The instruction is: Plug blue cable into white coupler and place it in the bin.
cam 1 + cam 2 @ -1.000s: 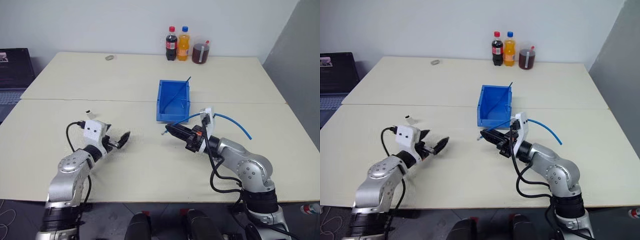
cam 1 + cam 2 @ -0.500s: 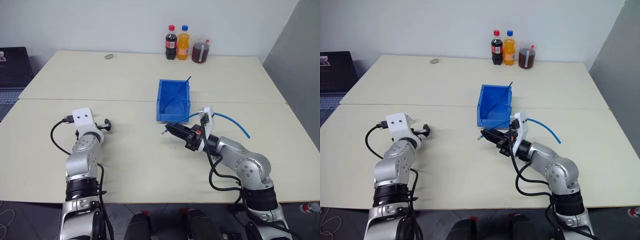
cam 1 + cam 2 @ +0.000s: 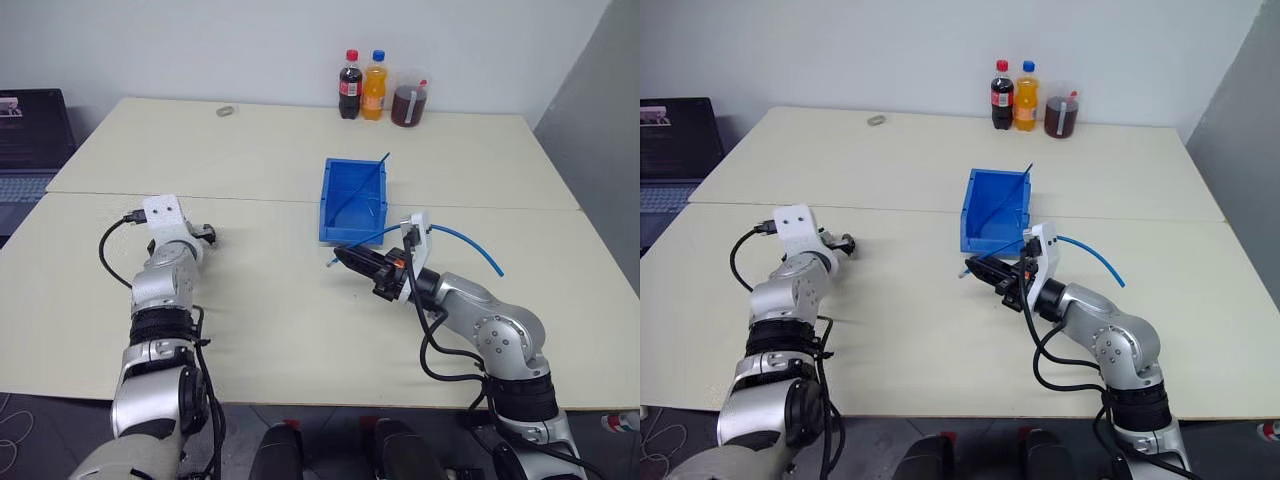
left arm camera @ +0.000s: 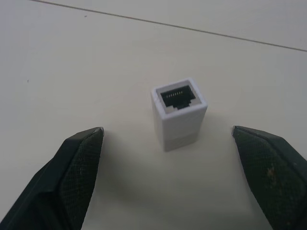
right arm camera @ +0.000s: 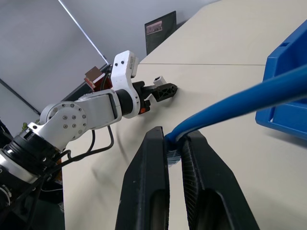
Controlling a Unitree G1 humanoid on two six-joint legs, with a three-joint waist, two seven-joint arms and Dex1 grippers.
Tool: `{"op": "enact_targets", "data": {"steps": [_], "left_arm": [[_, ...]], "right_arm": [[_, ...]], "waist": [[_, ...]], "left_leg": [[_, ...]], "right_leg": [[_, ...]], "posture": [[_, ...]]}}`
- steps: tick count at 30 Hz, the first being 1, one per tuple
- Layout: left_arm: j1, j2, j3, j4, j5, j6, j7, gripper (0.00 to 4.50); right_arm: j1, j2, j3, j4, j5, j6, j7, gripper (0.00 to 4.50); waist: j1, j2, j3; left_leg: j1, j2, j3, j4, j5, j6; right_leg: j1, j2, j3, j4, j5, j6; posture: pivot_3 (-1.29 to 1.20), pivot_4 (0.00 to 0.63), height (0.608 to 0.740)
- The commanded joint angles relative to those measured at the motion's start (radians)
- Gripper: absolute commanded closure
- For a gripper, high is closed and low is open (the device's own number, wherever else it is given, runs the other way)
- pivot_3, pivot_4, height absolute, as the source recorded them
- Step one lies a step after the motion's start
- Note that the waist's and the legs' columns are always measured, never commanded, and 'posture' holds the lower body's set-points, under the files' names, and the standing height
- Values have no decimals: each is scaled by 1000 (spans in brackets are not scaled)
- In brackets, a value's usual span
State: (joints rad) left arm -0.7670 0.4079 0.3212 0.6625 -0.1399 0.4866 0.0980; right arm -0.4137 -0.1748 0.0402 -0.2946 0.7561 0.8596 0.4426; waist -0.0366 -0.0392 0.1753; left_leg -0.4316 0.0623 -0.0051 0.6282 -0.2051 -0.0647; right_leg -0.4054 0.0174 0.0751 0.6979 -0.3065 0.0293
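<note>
The white coupler (image 4: 178,113) stands on the table with its dark socket facing up, between the wide-apart fingers of my open left gripper (image 4: 168,130). Nothing touches it. From the head, the left gripper (image 3: 205,236) lies low on the table's left side. My right gripper (image 3: 340,256) is shut on the blue cable (image 3: 460,235) near its plug end, just in front of the bin (image 3: 325,200). The cable arcs back over the right wrist. In the right wrist view the cable (image 5: 249,98) sits pinched between the black fingers (image 5: 156,158), with the coupler (image 5: 159,79) far off.
Two drink bottles (image 3: 350,85) and a jar of dark liquid (image 3: 408,98) stand at the table's far edge. A small grey object (image 3: 227,111) lies at the back left. A laptop (image 3: 25,130) sits off the left side. A thin stick leans inside the bin.
My left arm has swung forward and to the left, bringing its open gripper around the coupler. The right arm and cable have stayed put. The head view has shifted slightly.
</note>
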Motion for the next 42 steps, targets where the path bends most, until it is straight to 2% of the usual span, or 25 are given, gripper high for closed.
{"op": "enact_targets", "data": {"steps": [1,10,19,21,26,28,33,37,42], "left_arm": [[-50,17,-6,77,17,-66,0,0],[-83,21,-12,177,24,-155,3,0],[-90,18,-27,219,23,-200,6,1689],[-88,19,-28,223,21,-204,9,2288],[-82,19,-30,226,22,-210,12,3422],[-78,17,-33,222,23,-208,13,3707],[-40,10,-39,155,5,-189,-38,3706],[71,5,-115,-83,-50,-98,-285,3706],[170,29,-219,-315,-86,-14,-516,3706]], "right_arm": [[-13,3,-9,-44,12,-10,-4,4411],[-3,0,-9,-55,15,-6,-10,4411],[0,1,-5,-57,13,-9,-10,4412],[1,1,-5,-57,12,-10,-10,4414],[1,4,-4,-55,9,-14,-12,4418],[1,5,-4,-54,5,-17,-15,4419],[6,6,-8,-61,1,-22,-25,4419],[43,-56,-41,-137,19,-6,-21,4419],[93,-144,-45,-219,18,-1,-2,4419]], "waist": [[3,0,0],[5,0,0],[4,0,0],[4,0,0],[4,0,0],[4,0,0],[4,0,0],[5,0,0],[12,0,0]], "left_leg": [[0,0,0,0,0,0],[-1,0,-4,0,0,0],[-1,0,-5,0,0,0],[-1,0,-5,0,0,0],[-1,0,-5,0,0,0],[-1,0,-5,0,0,0],[-1,0,-5,0,0,0],[-1,0,-5,0,0,-1],[-1,-2,-6,1,1,-1]], "right_leg": [[0,0,-1,0,0,0],[0,0,-4,0,0,-1],[1,0,-4,1,0,-1],[1,0,-4,1,0,-1],[1,0,-4,1,0,-1],[1,0,-4,1,0,-1],[1,0,-4,1,0,-1],[1,0,-4,1,0,-1],[2,-2,-5,1,0,-1]], "posture": [[0,150,740],[0,150,740],[0,150,740],[0,150,740],[0,150,740],[0,150,740],[0,150,740],[0,150,740],[0,150,740]]}}
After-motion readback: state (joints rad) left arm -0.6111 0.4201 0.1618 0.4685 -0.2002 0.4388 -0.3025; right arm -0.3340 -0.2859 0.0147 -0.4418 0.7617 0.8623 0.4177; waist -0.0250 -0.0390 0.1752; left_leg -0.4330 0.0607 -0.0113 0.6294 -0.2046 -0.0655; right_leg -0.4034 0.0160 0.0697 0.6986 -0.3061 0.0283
